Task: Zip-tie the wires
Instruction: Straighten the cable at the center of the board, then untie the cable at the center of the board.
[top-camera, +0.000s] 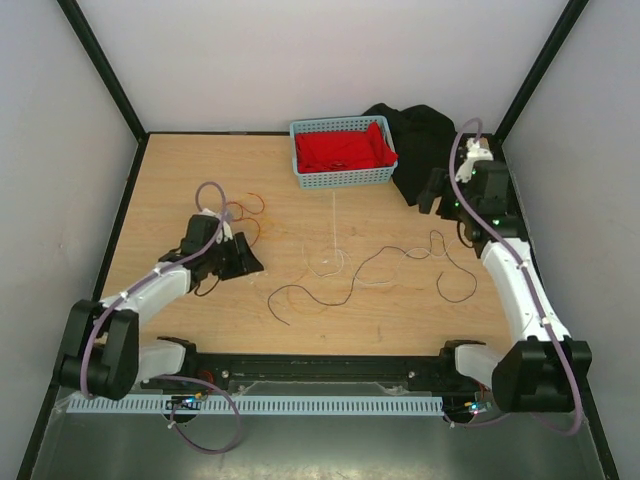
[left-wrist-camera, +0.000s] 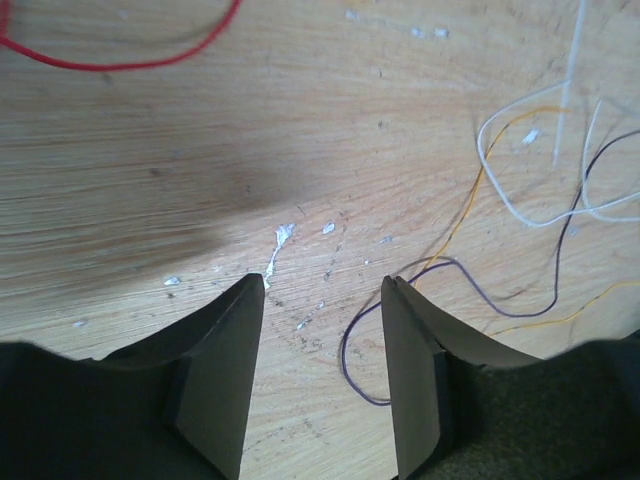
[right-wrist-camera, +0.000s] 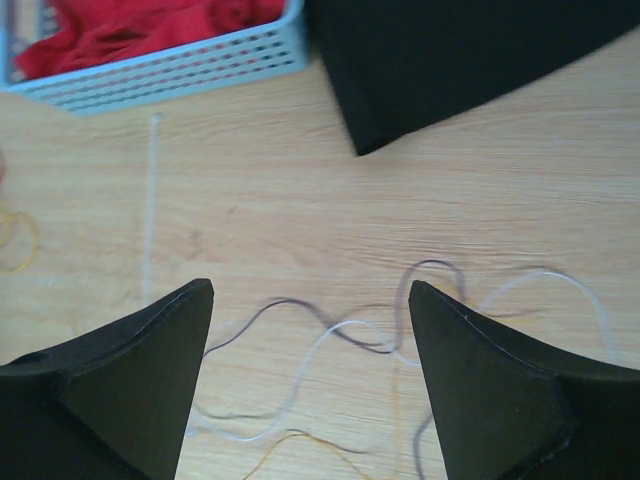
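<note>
The wires lie loose on the wooden table: a long dark strand (top-camera: 385, 255) curls across the middle, red-orange ones (top-camera: 248, 208) lie by the left arm, and a pale loop (top-camera: 326, 266) sits between them. The zip tie (top-camera: 331, 215) is a straight whitish strip below the basket, also seen as the zip tie (right-wrist-camera: 150, 200). My left gripper (left-wrist-camera: 322, 290) hangs open low over the table, a dark wire loop (left-wrist-camera: 352, 365) lying below, next to its right finger. My right gripper (right-wrist-camera: 310, 290) stands wide open above crossing dark and pale wires (right-wrist-camera: 340, 330), holding nothing.
A blue basket (top-camera: 343, 178) of red cloth stands at the back centre. A black cloth (top-camera: 420, 140) lies beside it at the back right, close to my right gripper (top-camera: 436, 205). Black frame posts and white walls enclose the table.
</note>
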